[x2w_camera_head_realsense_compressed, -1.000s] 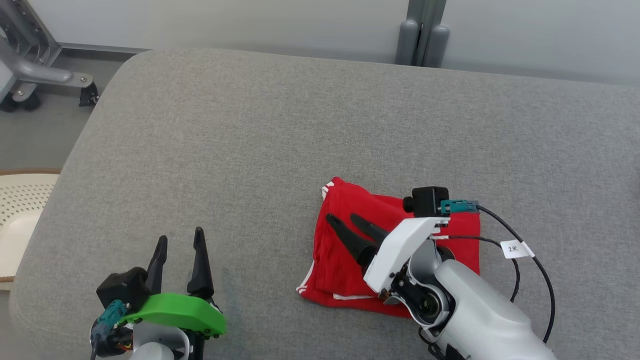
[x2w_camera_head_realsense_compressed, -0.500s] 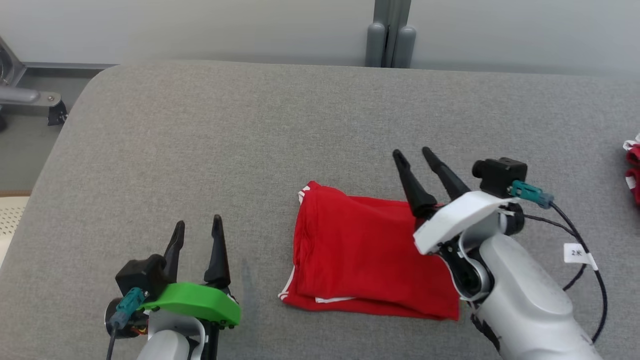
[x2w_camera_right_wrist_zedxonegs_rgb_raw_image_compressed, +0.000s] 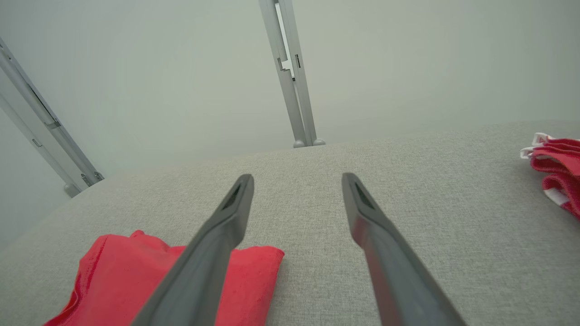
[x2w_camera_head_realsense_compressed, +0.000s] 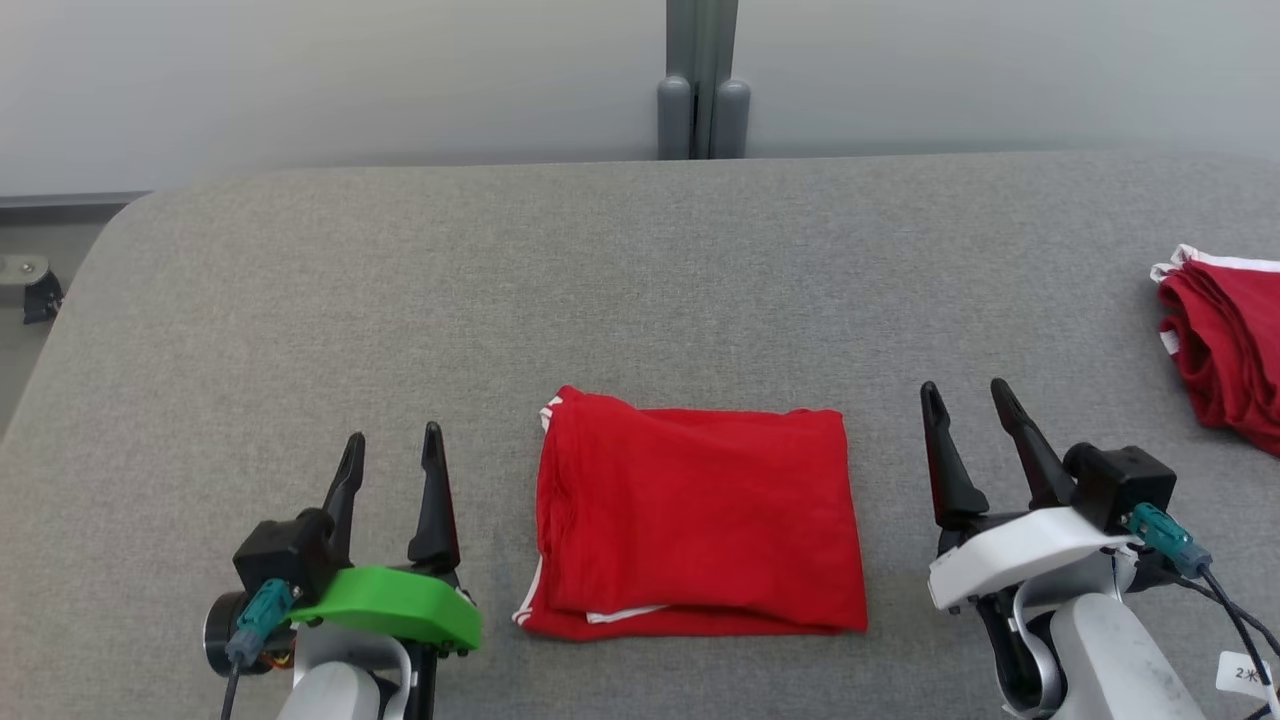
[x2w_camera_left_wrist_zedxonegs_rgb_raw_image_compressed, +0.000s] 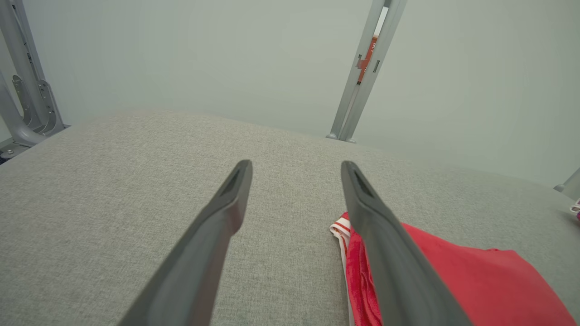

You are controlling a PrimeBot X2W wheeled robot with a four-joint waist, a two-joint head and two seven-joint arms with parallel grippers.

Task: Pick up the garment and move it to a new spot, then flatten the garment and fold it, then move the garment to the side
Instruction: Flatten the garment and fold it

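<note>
You're holding left fingers (x2w_camera_head_realsense_compressed: 433, 500) and right fingers (x2w_camera_head_realsense_compressed: 945, 460) spread and empty, flanking the folded garment (x2w_camera_head_realsense_compressed: 695, 520) lying on the counter (x2w_camera_head_realsense_compressed: 400, 300).

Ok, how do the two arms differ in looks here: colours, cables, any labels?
Both have two long, dark, tapering fingers, a black camera block and a teal cable plug on pale forearms. The left gripper carries a green wrist cover; the right gripper a white cover, and its black cable bears a small white tag.
</note>
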